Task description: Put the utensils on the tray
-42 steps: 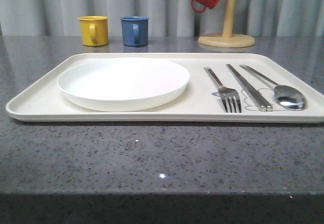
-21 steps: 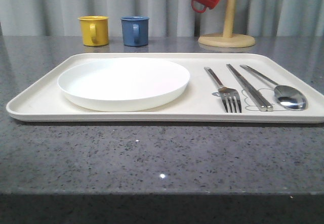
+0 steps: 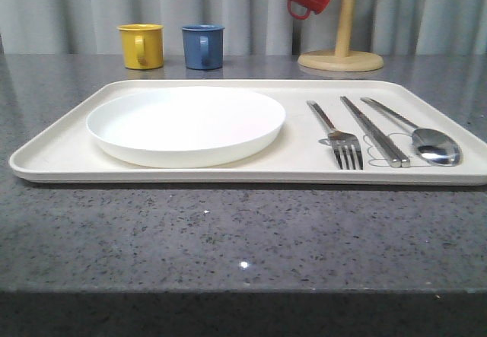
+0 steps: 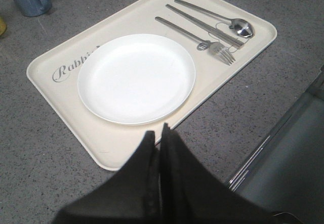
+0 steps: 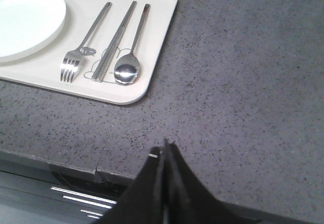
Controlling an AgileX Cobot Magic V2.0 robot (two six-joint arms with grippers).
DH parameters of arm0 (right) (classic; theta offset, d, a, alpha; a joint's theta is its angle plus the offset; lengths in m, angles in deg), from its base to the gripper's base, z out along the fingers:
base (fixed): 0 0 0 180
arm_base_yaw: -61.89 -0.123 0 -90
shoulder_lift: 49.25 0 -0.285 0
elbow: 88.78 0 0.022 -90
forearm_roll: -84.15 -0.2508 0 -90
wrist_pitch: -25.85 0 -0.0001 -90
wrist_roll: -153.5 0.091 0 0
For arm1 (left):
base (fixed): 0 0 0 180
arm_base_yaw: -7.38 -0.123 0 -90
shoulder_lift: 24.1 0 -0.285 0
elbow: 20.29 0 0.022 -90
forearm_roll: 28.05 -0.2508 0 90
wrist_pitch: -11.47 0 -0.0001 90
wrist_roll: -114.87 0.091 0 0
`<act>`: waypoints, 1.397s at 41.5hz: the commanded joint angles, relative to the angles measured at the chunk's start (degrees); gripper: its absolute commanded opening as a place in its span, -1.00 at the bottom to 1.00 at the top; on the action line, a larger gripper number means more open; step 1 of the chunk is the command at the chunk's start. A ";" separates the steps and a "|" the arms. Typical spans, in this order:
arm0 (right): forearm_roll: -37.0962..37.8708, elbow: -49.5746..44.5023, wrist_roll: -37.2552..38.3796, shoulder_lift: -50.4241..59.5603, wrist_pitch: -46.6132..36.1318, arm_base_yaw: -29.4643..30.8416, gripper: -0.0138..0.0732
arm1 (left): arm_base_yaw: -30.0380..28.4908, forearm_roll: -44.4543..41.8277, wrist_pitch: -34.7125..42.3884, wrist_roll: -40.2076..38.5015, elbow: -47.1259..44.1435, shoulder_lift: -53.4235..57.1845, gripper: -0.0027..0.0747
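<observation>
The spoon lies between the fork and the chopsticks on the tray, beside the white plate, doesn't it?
Not quite. The chopsticks lie in the middle, with the fork on the side of the plate and the spoon nearest the tray's end. The front view shows this order, and the right wrist view agrees.

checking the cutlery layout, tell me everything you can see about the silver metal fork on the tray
The silver metal four-tined fork lies flat on the large cream rectangular tray, between the round white shallow plate and the flat steel chopsticks. Its slim shiny handle points toward the far rim, and the tines point toward the near rim. It looks clean. It rests apart from the plate and chopsticks, its neck partly covering the tray's grey drawing.
</observation>
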 commanded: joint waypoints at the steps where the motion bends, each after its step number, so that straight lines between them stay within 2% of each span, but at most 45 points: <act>1: -0.27 1.15 0.09 -0.71 -4.42 0.20 -0.84 | 0.02 0.21 4.39 -0.54 1.59 -0.01 -0.98; 15: -0.27 1.15 0.09 -0.71 -4.42 0.20 -0.84 | 0.24 0.29 5.33 -0.54 1.02 0.92 -0.98; 21: -0.18 1.15 0.09 -0.71 -4.22 0.20 -0.84 | -4.87 0.88 9.68 -0.54 -3.36 5.67 -0.98; 27: -0.22 1.15 0.09 -0.71 -4.22 0.20 -0.84 | -14.97 0.09 21.00 -0.54 -13.31 12.82 -0.98; 32: -0.22 1.15 0.09 -0.71 -4.22 0.20 -0.84 | -23.62 0.09 34.08 -0.54 -29.34 23.43 -0.98; 41: -0.22 1.15 0.09 -0.71 -4.22 0.20 -0.84 | -31.07 3.94 49.48 -0.54 -48.68 36.11 -0.98; 46: -0.22 1.15 0.09 -0.71 -4.22 0.20 -0.84 | -32.52 4.04 52.75 -0.54 -53.01 38.06 -0.98; 58: -0.22 1.15 0.09 -0.71 -4.22 0.20 -0.84 | -33.11 4.04 52.67 -0.54 -53.16 38.06 -0.98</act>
